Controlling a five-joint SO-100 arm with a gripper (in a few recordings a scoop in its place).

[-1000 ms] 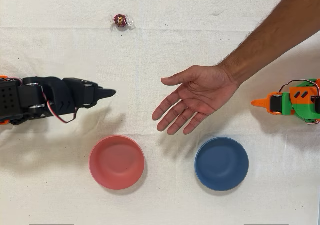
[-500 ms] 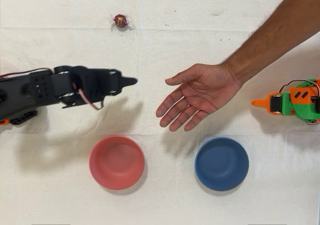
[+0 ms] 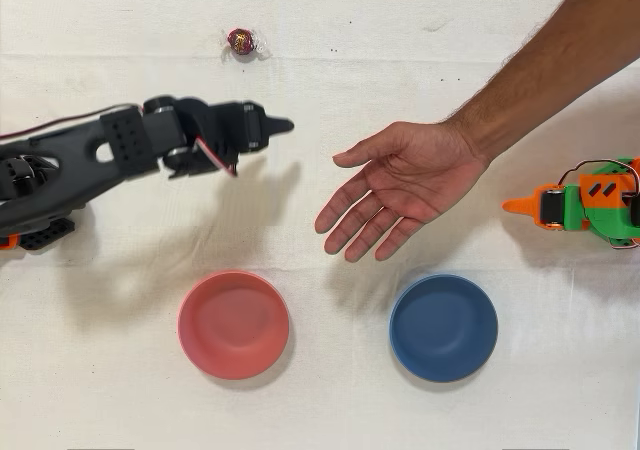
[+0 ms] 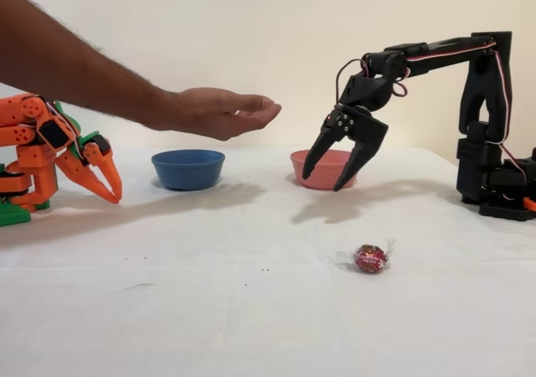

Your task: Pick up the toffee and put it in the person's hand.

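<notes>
While the toffee (image 4: 371,259) lies alone on the white worktop (image 4: 209,310), close to the near edge in the fixed view and close to the top edge in the overhead view (image 3: 241,41), the black arm's end effector (image 4: 329,172) hangs in the air above the cloth with its two fingers spread apart and nothing between them. In the fixed view it points downward, in front of the pink bowl (image 4: 322,168), and stands well apart from the sweet. In the overhead view the end effector (image 3: 272,127) reaches out from the left edge, its tip below and a little right of the toffee. The person's hand (image 3: 400,186) is held palm up over the middle of the worktop, fingers spread toward the black arm, raised clear of the cloth in the fixed view (image 4: 219,111). A blue bowl (image 3: 443,327) sits beside the pink one near the bottom edge in the overhead view. An idle orange arm (image 4: 50,155) rests at the left edge in the fixed view.
</notes>
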